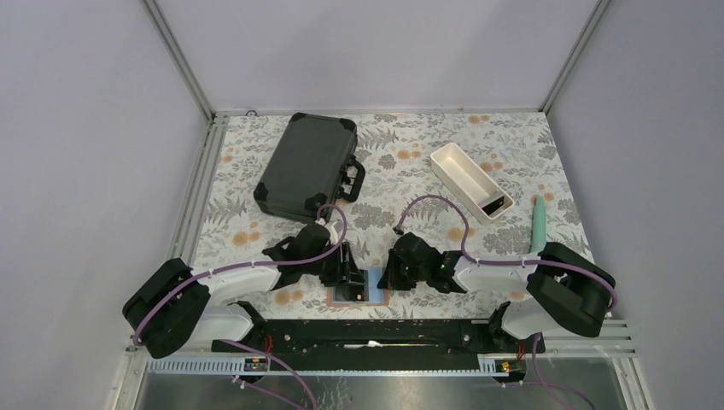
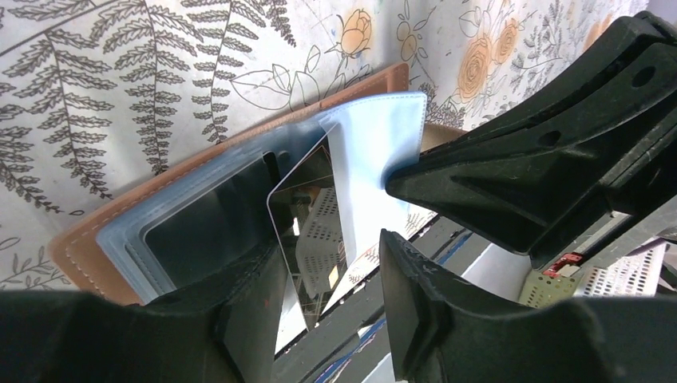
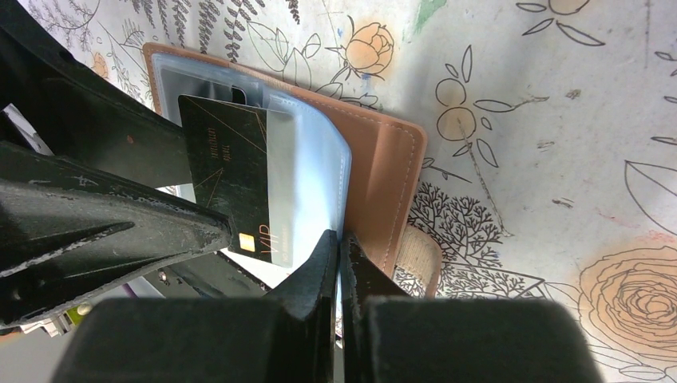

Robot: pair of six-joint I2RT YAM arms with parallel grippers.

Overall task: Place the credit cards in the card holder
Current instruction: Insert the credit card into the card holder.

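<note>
The tan card holder [image 1: 359, 292] lies open at the table's near edge, pale blue pockets up; its tan cover shows in the left wrist view [image 2: 88, 247] and the right wrist view [image 3: 385, 171]. My right gripper [image 3: 342, 239] is shut on a pale blue pocket leaf [image 2: 375, 140] and holds it raised. A black credit card marked VIP [image 3: 227, 171] stands half inside a pocket. It leans against one finger [image 2: 239, 319] of my left gripper [image 2: 331, 255], whose jaws stand part open. Another dark card [image 2: 203, 235] sits in a pocket. In the top view both grippers [image 1: 348, 272] [image 1: 386, 275] flank the holder.
A large black hard case [image 1: 307, 166] lies at the back left. A long white tray [image 1: 470, 181] lies at the back right, with a green pen-like object [image 1: 540, 224] beside it. The black base rail [image 1: 367, 329] runs just in front of the holder's near side.
</note>
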